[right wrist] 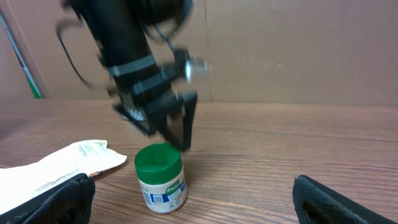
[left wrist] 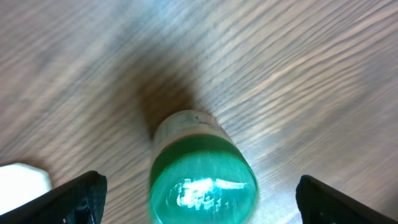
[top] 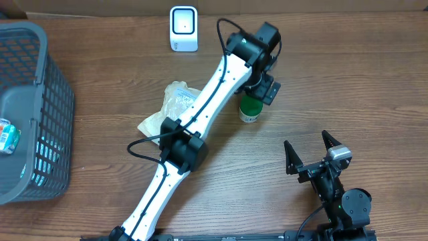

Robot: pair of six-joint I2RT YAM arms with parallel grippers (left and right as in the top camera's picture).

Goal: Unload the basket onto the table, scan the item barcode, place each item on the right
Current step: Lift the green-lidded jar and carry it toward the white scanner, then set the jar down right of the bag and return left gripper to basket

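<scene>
Jar point(top: 249, 109) with a green lid and a white labelled body, standing upright on the wooden table point(top: 334, 80), right of centre and well below the white scanner point(top: 184, 29) at the far edge. The right wrist view shows the jar point(right wrist: 160, 177) with its lid up and a printed label facing the camera; the print is too small to read.

Left gripper point(top: 262, 88): positioned directly above the jar, at the end of the white arm that reaches diagonally across the table. In the left wrist view, its two dark fingers point(left wrist: 81, 196) stand spread to either side of the lid point(left wrist: 202, 171), with bare wood visible between each finger and the jar. The jaws are wide apart and hold nothing. In the right wrist view the gripper appears blurred, with its tips just above the lid.

Right gripper point(top: 306, 142): near the front right of the table, well apart from the jar. Its jaws are spread and empty; the fingers point(right wrist: 62, 199) show only as dark tips at the lower corners of the right wrist view.

Pouch point(top: 175, 107): a pale, crinkled packet lying flat on the table to the left of the jar, partly covered by the left arm in the overhead view.

Basket point(top: 40, 87): grey, with slotted walls, at the left edge of the table. A small packet point(top: 7, 136) lies inside it.
</scene>
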